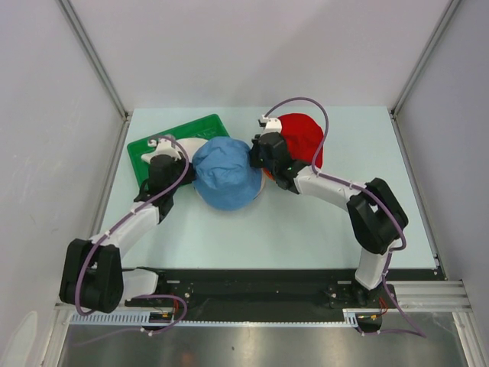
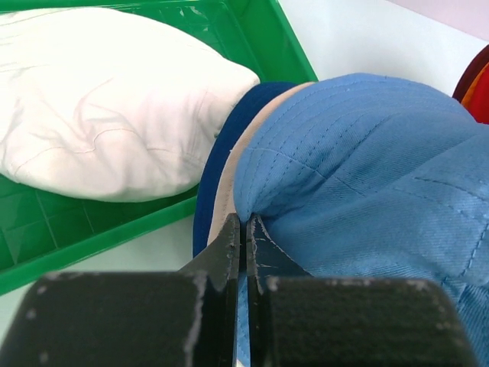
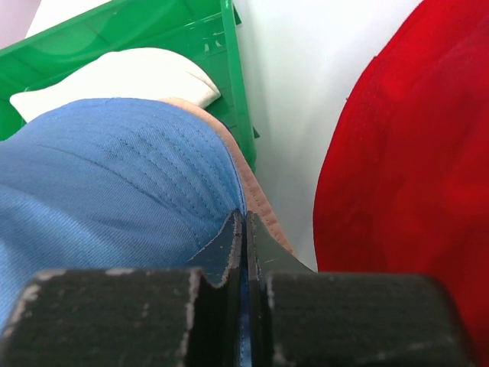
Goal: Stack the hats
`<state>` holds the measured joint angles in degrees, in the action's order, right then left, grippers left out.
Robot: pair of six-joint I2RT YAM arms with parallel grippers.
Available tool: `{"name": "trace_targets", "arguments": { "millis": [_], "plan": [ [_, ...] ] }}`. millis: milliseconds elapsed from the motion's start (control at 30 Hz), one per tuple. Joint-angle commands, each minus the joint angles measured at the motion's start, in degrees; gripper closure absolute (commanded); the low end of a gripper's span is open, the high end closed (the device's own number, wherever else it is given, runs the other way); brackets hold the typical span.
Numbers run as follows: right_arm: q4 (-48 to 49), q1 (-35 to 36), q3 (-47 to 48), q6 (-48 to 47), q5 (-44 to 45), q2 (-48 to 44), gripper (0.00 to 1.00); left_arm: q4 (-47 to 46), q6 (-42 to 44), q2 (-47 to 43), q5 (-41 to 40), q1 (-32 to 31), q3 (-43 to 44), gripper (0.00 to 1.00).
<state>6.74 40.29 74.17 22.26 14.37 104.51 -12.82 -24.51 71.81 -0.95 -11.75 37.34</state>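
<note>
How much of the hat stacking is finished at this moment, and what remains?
Done: a beige hat and a navy hat already lie stacked. In hand: both arms' jaws are shut on the brim of the light blue hat, which sits over those two. Left: the white hat lies in the green tray, and the red hat lies apart on the right.

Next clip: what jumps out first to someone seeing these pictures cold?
The light blue hat at the centre of the table, pinched at its brim from both sides by the left tool and the right tool. Next, the bright red hat just right of it, and the white hat lying in the green tray at the rear left.
</note>
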Motion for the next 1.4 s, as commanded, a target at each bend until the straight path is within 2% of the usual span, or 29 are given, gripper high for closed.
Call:
{"name": "trace_targets", "arguments": {
  "millis": [0, 133, 200, 233, 267, 333, 367, 433, 567, 767, 867, 1133, 1233, 1367],
  "plan": [
    [-10.52, -0.22, -5.09, -1.43, 7.60, 0.17, 1.00, 9.30, 0.17, -1.40, -9.07, 1.20, -3.68, 0.99],
    [-10.17, 0.31, -5.88, -1.61, 5.33, -1.76, 1.00, 12.37, -0.18, -4.65, -10.12, 1.29, -1.76, 0.98],
    [-9.56, 0.49, -6.32, -1.96, 3.74, -3.07, 0.93, 15.01, -0.19, -6.06, -10.56, 1.38, -0.44, 0.77],
    [-9.38, 0.66, -6.49, -1.87, 2.34, -3.52, 0.80, 16.58, -0.18, -7.29, -10.65, 1.64, 1.05, 0.69],
    [-9.12, 0.58, -6.67, -1.96, 1.37, -3.96, 0.69, 17.56, -0.10, -7.82, -10.91, 1.81, 1.85, 0.51],
    [-8.51, 0.84, -7.46, -2.13, -0.38, -5.62, 0.47, 20.18, 0.60, -9.31, -11.35, 2.43, 4.39, 0.40],
    [-8.50, 0.84, -7.64, -2.13, -1.09, -6.15, 0.41, 21.25, 0.95, -9.76, -12.14, 2.61, 5.28, 0.31],
    [-8.33, 0.93, -8.51, -2.22, -2.67, -8.08, 0.32, 23.96, 1.66, -11.33, -12.93, 3.13, 7.56, 0.19],
    [-7.36, 1.10, -11.41, -1.78, -5.49, -12.39, 0.27, 26.79, 3.24, -14.14, -15.57, 3.84, 10.03, 0.06],
    [-5.69, 1.80, -15.80, -1.69, -8.57, -19.16, 0.23, 26.79, 5.00, -12.93, -16.36, 4.54, 12.66, 0.00],
    [-6.83, 2.16, -17.74, -1.96, -8.48, -22.94, 0.17, 25.65, 5.00, -9.33, -14.35, 6.55, 13.98, 0.00],
    [-11.92, 1.98, -25.83, -0.90, -5.23, -35.06, 0.11, 23.28, 4.22, 9.20, -12.24, 10.51, 21.01, 0.00],
    [-14.30, 0.67, -27.67, -0.82, -4.26, -39.90, 0.11, 23.19, 4.03, 17.97, -12.50, 11.31, 24.79, 0.00],
    [-17.19, -1.70, -28.03, -0.99, -4.09, -44.82, 0.12, 25.20, 3.77, 25.39, -11.45, 11.57, 29.62, 0.02]
  ]
}}
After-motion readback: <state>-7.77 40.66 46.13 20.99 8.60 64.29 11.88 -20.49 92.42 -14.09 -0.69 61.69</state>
